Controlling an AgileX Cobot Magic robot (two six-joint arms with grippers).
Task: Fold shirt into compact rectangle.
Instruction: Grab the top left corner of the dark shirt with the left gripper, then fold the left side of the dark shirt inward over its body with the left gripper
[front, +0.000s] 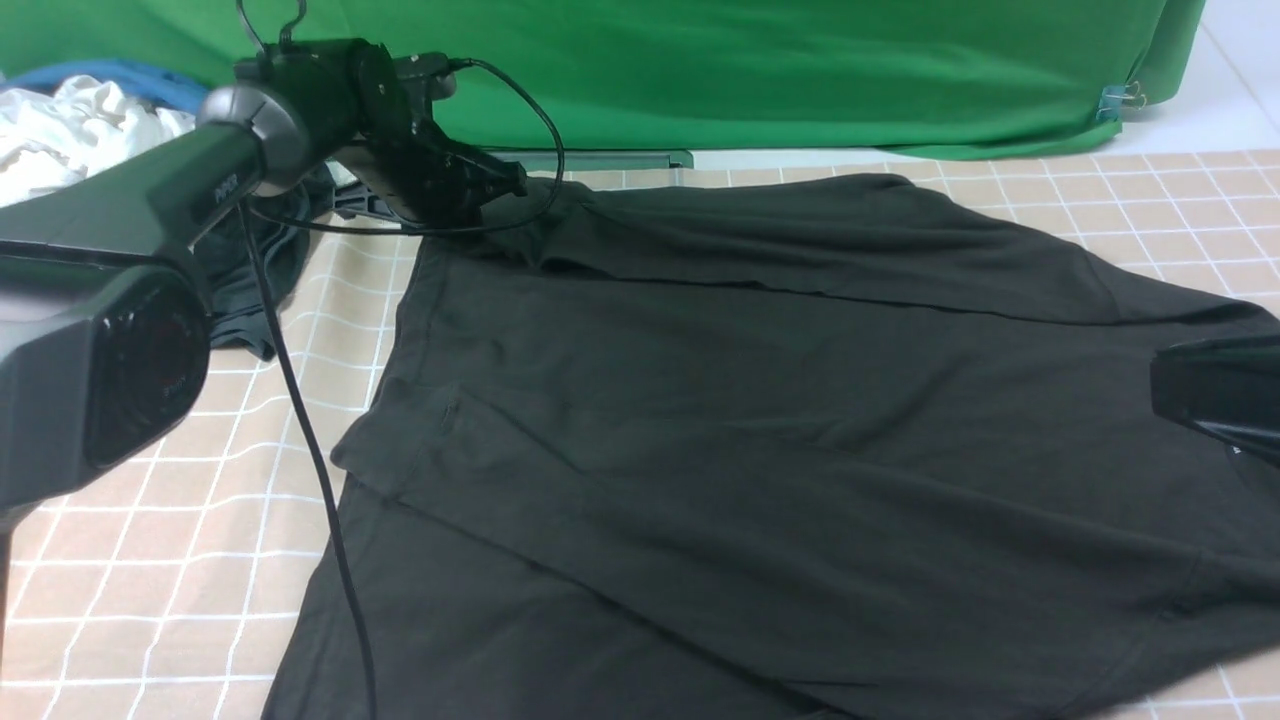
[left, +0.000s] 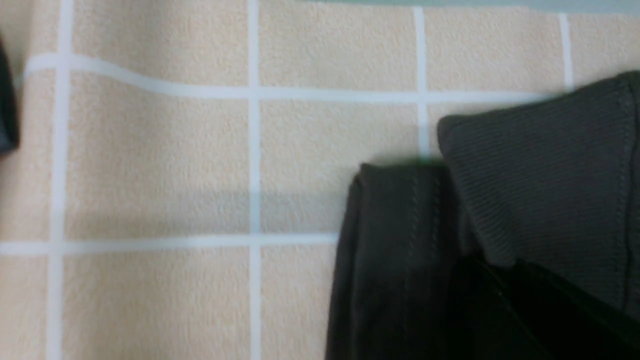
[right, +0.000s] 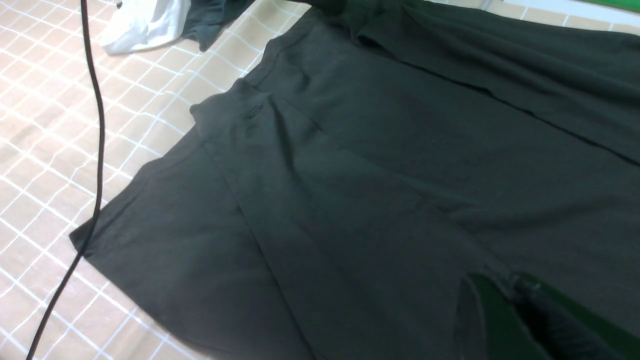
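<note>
The black shirt (front: 760, 400) lies spread over the checked tablecloth (front: 200, 560), with a long fold line running across its far part. My left gripper (front: 508, 186) is down at the shirt's far left corner. In the left wrist view, ribbed fabric (left: 540, 175) and a stitched hem (left: 395, 250) run into the dark shut jaws of the left gripper (left: 492, 272). My right gripper (front: 1165, 388) comes in at the shirt's right edge. In the right wrist view the right gripper (right: 505, 282) is shut, held well above the shirt (right: 380, 165).
A white garment (front: 70, 130) and blue cloth (front: 130, 72) are piled at the far left, with a smaller dark grey garment (front: 250, 290) beside them. A green backdrop (front: 750, 60) closes off the far side. The left arm's black cable (front: 310, 450) hangs across the cloth.
</note>
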